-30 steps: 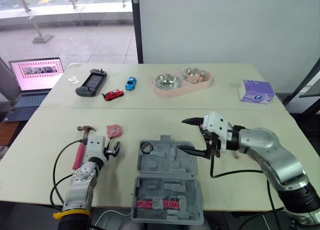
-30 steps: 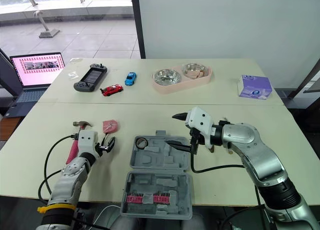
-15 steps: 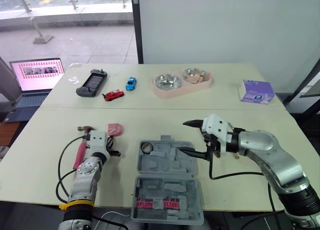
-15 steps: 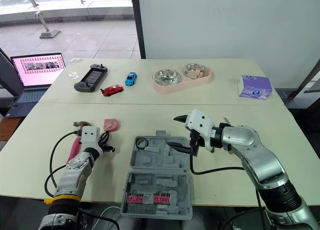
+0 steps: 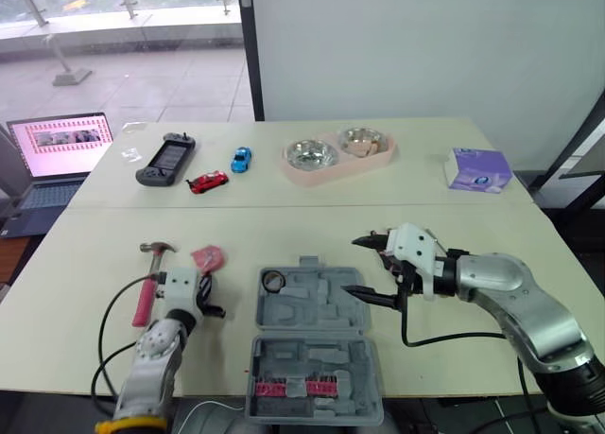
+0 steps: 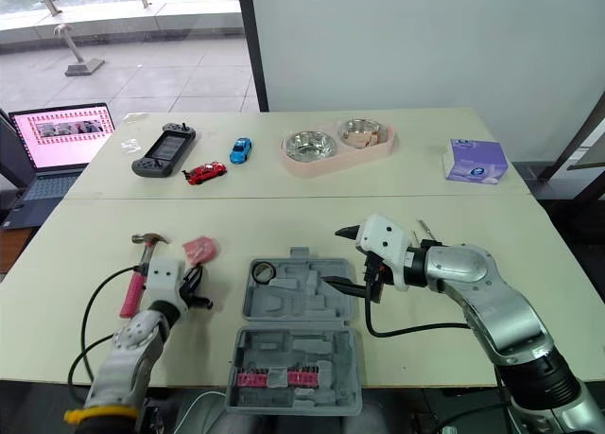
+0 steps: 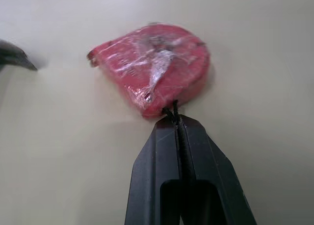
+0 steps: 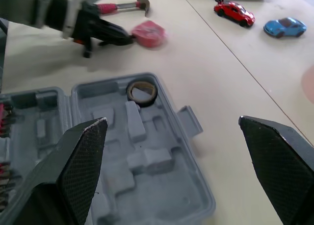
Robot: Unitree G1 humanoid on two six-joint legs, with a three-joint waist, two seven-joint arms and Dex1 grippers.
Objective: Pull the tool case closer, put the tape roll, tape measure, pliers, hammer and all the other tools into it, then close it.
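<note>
Left gripper [image 7: 175, 118] has snapped shut on the tape measure [image 7: 154, 65] cord.
My right gripper [image 5: 352, 266] gapes wide over the tool case [image 5: 312, 358].

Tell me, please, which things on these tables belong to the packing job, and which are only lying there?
Belong to the job:
tool case, open
tape roll, inside the case
red tape measure
hammer

Only lying about:
laptop
game console
red toy car
blue toy car
pink double bowl
purple box

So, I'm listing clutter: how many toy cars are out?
2: a small red toy car beside the black game console, and a small blue toy car to its right.
</note>
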